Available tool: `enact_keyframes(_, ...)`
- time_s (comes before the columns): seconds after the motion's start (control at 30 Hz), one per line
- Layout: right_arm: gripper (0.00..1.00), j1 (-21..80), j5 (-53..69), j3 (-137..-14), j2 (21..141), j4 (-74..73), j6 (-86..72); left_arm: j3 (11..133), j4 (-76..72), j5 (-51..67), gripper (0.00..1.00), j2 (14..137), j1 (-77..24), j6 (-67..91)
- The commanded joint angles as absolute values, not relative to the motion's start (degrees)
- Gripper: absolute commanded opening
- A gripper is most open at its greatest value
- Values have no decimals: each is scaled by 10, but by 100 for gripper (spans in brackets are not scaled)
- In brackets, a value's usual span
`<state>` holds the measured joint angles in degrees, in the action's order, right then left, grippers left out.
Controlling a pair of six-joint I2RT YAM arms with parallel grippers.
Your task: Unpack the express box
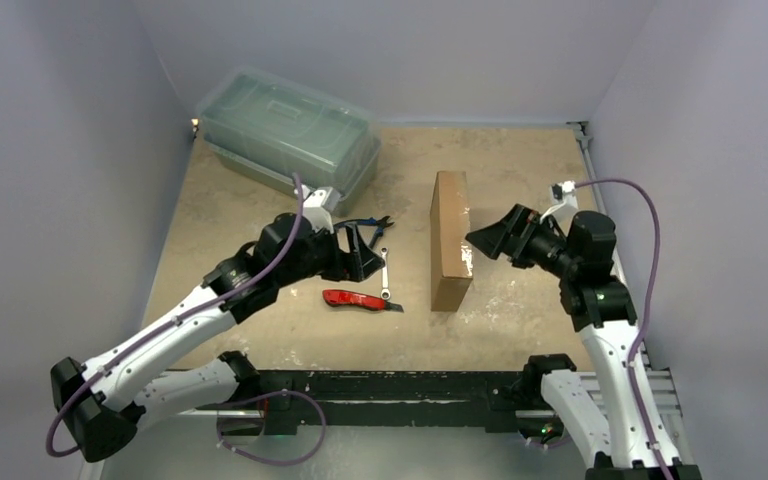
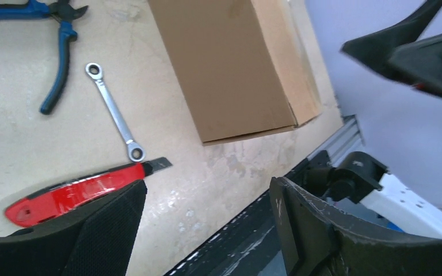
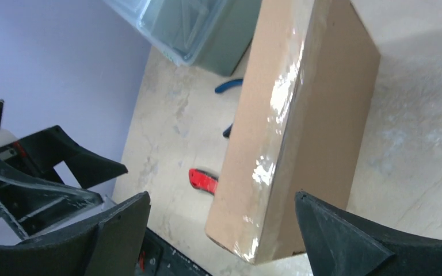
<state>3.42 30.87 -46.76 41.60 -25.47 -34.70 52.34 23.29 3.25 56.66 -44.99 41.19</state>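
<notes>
The table [image 1: 530,170] is hemmed in by pale walls [image 1: 80,150] on the left, back and right; along the bottom of the overhead view its near edge ends at a black rail [image 1: 390,385]. The widest bare patches lie at the upper right, behind and beside the cardboard box [image 1: 450,240], and at the lower left near the left arm; a big see-through plastic tub [image 1: 285,130] fills the upper left corner.

The cardboard box stands on one long narrow side just right of centre, running from the upper part of the frame toward the lower; it is plain brown, unprinted and shut, with a strip of shiny clear tape along its upper edge and down the near end.

Left of it, well apart from the box, lie blue-handled pliers [image 1: 370,225], a small wrench [image 1: 385,272] and a red knife [image 1: 360,299]; the wrench's lower end sits just beside the knife's blade tip.

The left gripper [image 1: 368,252] hangs over these tools with its fingers spread and nothing between them; the right gripper [image 1: 482,240] faces the box's right side, fingers spread wide and holding nothing; its tips look just short of the cardboard, though from above I cannot be sure they are apart.
</notes>
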Motion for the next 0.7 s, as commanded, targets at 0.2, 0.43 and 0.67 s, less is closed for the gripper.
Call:
enact_keyframes(0.2,99,54,371,-415,362,-320,-321,467,107,29,81,585,-446,458)
enact_keyframes(0.43,99,82,408,-385,372,-268,-319,492,48,38,80,661,-446,439)
enact_keyframes(0.67,99,175,331,-377,399,-230,-369,489,14,27,79,700,-446,451)
